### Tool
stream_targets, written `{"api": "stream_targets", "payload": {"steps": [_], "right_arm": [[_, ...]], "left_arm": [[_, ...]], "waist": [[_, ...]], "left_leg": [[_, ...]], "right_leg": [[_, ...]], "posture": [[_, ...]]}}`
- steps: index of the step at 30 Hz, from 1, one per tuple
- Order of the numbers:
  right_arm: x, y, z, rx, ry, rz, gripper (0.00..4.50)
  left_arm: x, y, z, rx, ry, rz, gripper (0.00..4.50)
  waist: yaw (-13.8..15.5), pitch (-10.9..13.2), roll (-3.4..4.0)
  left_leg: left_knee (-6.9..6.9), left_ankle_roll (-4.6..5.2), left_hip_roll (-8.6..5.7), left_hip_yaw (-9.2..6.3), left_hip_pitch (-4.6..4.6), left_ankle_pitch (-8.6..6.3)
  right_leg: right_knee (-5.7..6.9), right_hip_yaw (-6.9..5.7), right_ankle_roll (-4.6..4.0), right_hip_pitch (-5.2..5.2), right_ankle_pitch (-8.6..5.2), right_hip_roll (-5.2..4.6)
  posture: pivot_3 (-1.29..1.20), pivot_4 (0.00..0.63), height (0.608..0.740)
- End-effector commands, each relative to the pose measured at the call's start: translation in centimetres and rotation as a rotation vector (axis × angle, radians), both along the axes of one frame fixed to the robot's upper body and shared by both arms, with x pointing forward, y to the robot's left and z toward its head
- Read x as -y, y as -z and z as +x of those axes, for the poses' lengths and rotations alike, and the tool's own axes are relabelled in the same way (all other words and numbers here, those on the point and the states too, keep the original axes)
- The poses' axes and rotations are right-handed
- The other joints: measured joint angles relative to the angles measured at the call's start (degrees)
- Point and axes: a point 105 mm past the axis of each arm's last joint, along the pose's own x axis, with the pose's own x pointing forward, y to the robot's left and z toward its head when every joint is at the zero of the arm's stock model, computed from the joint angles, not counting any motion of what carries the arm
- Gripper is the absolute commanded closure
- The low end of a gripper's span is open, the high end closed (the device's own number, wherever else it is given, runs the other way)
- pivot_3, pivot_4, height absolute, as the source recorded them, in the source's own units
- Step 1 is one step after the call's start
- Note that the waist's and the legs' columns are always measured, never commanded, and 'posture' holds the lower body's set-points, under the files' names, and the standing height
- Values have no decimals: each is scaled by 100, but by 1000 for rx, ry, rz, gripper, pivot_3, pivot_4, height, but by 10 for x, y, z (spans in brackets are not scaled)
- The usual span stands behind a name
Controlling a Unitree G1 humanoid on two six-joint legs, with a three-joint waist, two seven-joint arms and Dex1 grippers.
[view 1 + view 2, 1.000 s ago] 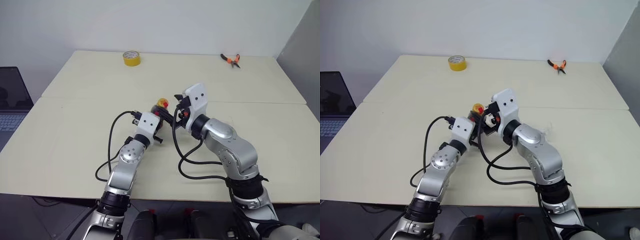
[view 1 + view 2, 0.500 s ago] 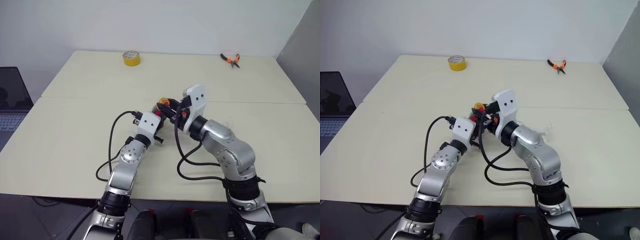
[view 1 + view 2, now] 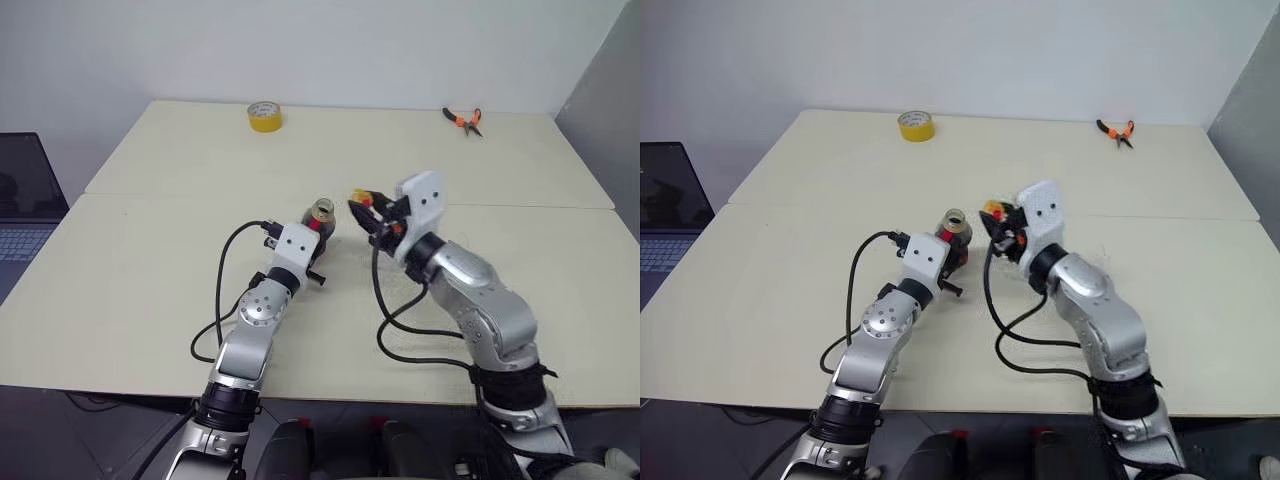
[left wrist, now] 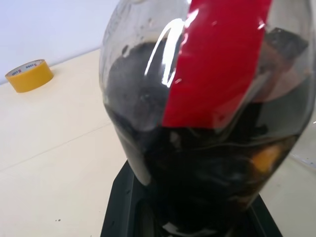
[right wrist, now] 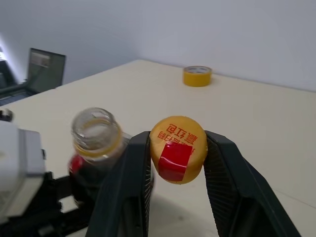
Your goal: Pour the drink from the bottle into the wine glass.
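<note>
My left gripper is shut on the bottle, holding it upright just above the table's middle. The bottle's mouth is open, with no cap on it. Dark drink fills its lower body under a red label. The yellow cap sits pinched between the fingers of my right gripper, a little to the right of the bottle's mouth and apart from it. The wine glass is hidden from me.
A yellow tape roll lies at the table's far edge, and orange-handled pliers lie at the far right. A laptop stands off the table's left side. Bare tabletop spreads around both arms.
My right gripper has shut on the yellow cap and drawn away to the right with it, leaving the bottle's mouth open. The left gripper and bottle have stayed put.
</note>
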Motion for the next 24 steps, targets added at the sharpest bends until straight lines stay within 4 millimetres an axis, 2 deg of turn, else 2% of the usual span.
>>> {"api": "stream_targets", "payload": {"steps": [1, 4, 7, 8, 10, 14, 17, 22, 24], "right_arm": [[35, -25, -17, 128, 112, 57, 3279], [84, -17, -25, 122, 281, 63, 3279], [122, -4, -33, 91, 400, 47, 3279], [139, 9, -37, 59, 454, 27, 3279], [160, 25, -45, 15, 514, -6, 3279], [183, 58, -54, -96, 565, -69, 3279], [190, 90, -57, -210, 558, -118, 3279], [190, 106, -54, -284, 544, -65, 3279], [194, 112, -52, -307, 562, -58, 2545]], "left_arm": [[-1, -27, -1, 93, -12, -52, 3861], [-3, -29, 0, 99, -23, -68, 3861], [-4, -30, 0, 102, -27, -75, 3861], [-3, -30, 0, 102, -26, -77, 3861], [-3, -30, 0, 101, -24, -79, 3861], [-2, -30, 2, 97, -19, -85, 3861], [-1, -30, 4, 97, -18, -90, 3861], [-2, -30, 4, 96, -19, -89, 3861], [-2, -29, 5, 96, -19, -87, 3861]], "waist": [[3, 0, 0], [9, 0, 0], [14, 0, 0], [14, 0, 0], [15, 0, 0], [-4, 0, 1], [-8, 0, 1], [-7, 0, 2], [-6, 0, 2]], "left_leg": [[1, 0, -1, 2, 0, 0], [2, 0, -1, 0, 1, 0], [1, 0, -2, 1, 3, 0], [1, 0, -2, 0, 4, 0], [0, 0, -2, 1, 4, 0], [-1, 0, -1, 9, 11, 0], [-1, 1, 3, 8, 13, 0], [-1, 0, 1, 13, 13, 0], [-1, 0, 1, 12, 13, 0]], "right_leg": [[0, 2, 0, 0, 0, 0], [2, 0, 1, 1, 0, 0], [1, 0, 1, 4, 0, 1], [1, -1, 1, 4, -1, 1], [1, 1, 1, 5, -1, 1], [3, 11, 1, 5, -1, 4], [4, 11, 1, 5, -1, 12], [3, 17, 1, 5, -1, 12], [4, 16, 1, 6, -1, 12]], "posture": [[0, 150, 740], [0, 150, 740], [0, 150, 740], [0, 150, 740], [0, 150, 740], [0, 150, 740], [0, 150, 740], [0, 150, 740], [0, 150, 740]]}}
